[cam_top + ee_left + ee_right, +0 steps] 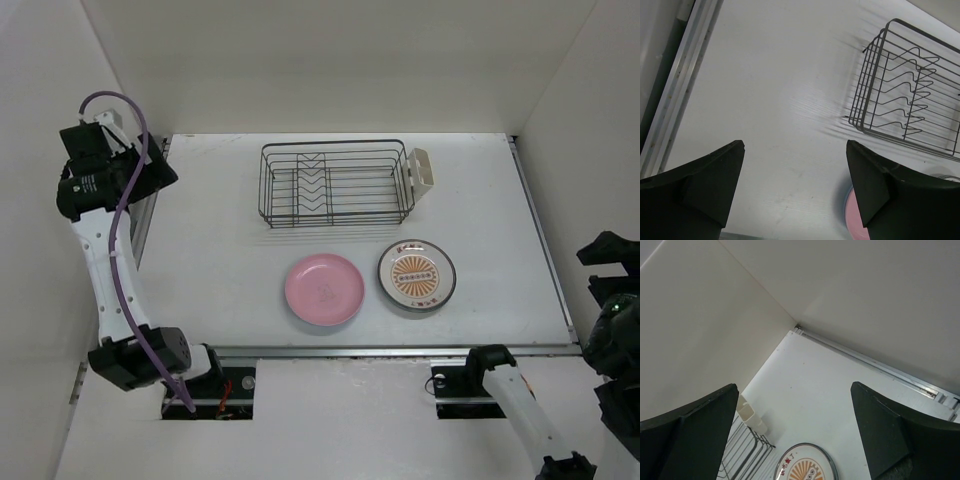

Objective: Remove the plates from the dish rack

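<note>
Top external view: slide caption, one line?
Empty dish rack; pink plate and orange-patterned plate lie flat in front of it.

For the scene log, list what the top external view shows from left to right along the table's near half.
left arm → pink plate → white plate with orange centre pattern → right arm

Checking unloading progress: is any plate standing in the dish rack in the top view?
No, the dish rack holds only bare wire dividers; the pink plate and orange-patterned plate lie on the table in front.
</note>
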